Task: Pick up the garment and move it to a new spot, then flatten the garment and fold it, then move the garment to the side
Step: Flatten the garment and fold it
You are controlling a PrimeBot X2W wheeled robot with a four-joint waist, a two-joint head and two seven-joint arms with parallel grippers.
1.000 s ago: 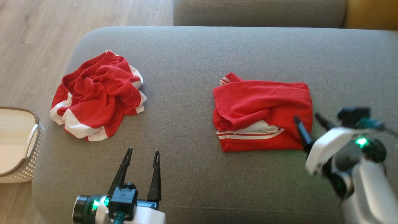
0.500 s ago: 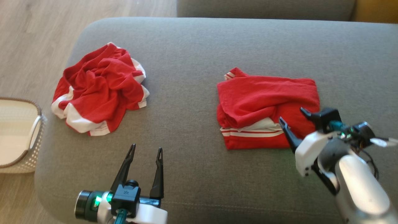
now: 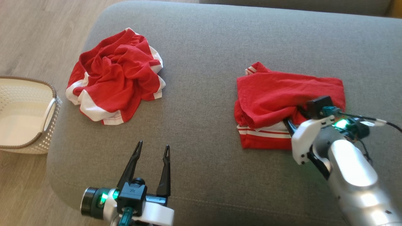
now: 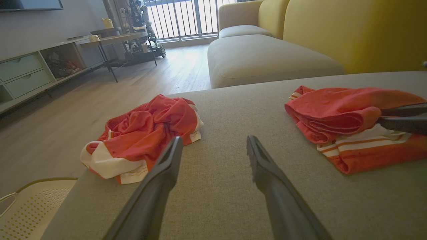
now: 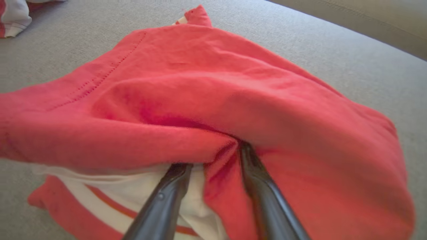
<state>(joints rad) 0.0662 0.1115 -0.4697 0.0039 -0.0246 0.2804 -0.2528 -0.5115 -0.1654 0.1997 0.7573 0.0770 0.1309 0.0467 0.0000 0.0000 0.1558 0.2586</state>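
**Red-and-white folded garment (image 3: 282,94) on the cushion, right fingers slid under its top fold**

The head view showed the folded garment lying on the right half of the broad grey fabric sofa cushion (image 3: 204,40), well apart from a crumpled red-and-white garment (image 3: 116,81) on the left half. A white perforated plastic basket (image 3: 25,116) stood on the wooden floor (image 3: 37,28) off the cushion's left end. The left wrist view also showed the garment's layered edge: a rolled red fold over a white band with red stripes. The right wrist view gave the close detail, with stitching along a red hem and cloth puckered into a ridge.

The right gripper (image 5: 213,155) reached in from the garment's near right corner. Its two dark fingers stood apart, unclenched, with the tips hidden beneath the upper red fold and the ridge of cloth between them. One finger lay on the white band.

The left gripper (image 3: 153,145) hovered over bare cushion near the front edge, spread and holding nothing, on the near side of the crumpled garment.
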